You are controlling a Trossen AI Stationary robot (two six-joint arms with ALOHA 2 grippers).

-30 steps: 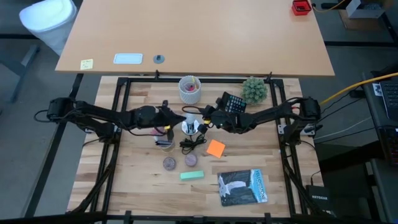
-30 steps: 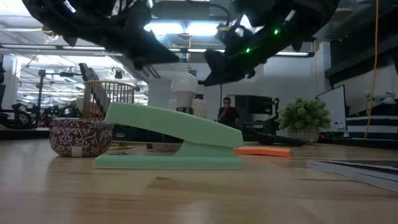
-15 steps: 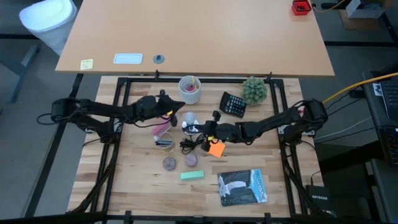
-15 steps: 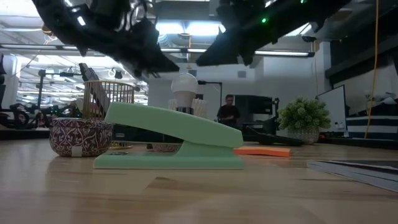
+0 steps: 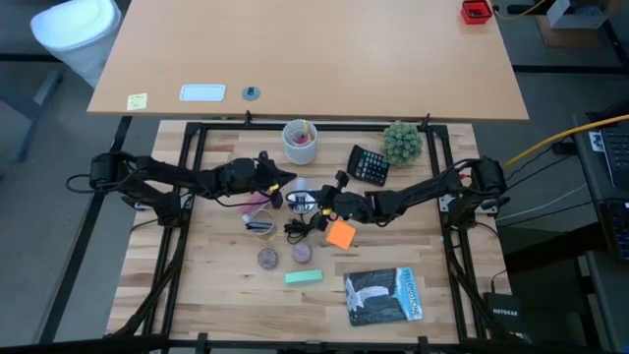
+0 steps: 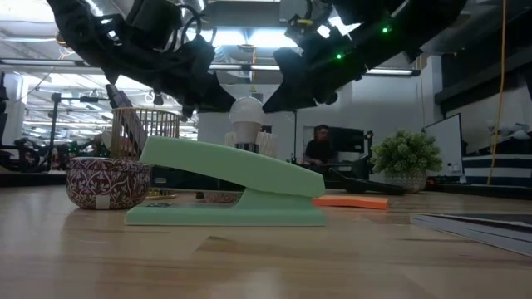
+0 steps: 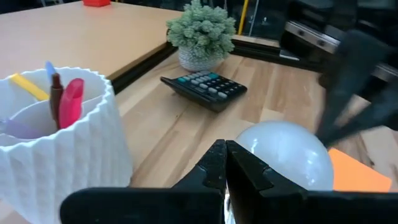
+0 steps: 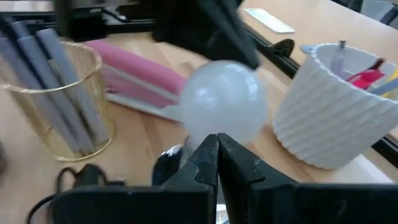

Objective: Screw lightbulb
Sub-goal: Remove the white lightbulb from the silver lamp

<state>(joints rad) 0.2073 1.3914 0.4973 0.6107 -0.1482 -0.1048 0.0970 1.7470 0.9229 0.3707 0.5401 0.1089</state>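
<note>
The white lightbulb stands upright with its base down in the round socket, whose black cord trails toward the near edge. It also shows in the low view and in both wrist views. My left gripper is shut just left of the bulb, its tips right before the glass. My right gripper is shut just right of the bulb, its tips low before the glass. My left gripper stands with its shut fingertips at the bulb's left side; I cannot tell whether it touches the glass. My right gripper stands with its shut fingertips at the bulb's lower right side; I cannot tell whether it touches.
Close around the bulb are a white ribbed cup of pens, a calculator, a small plant, a gold wire pen holder, a pink stapler and orange sticky notes. A green stapler and a book lie nearer.
My left gripper has swung toward the far edge and come back to the bulb's left side. My right gripper has gone from the bulb's far right toward the near edge and now stands level with the bulb. The bulb has stayed upright in place.
</note>
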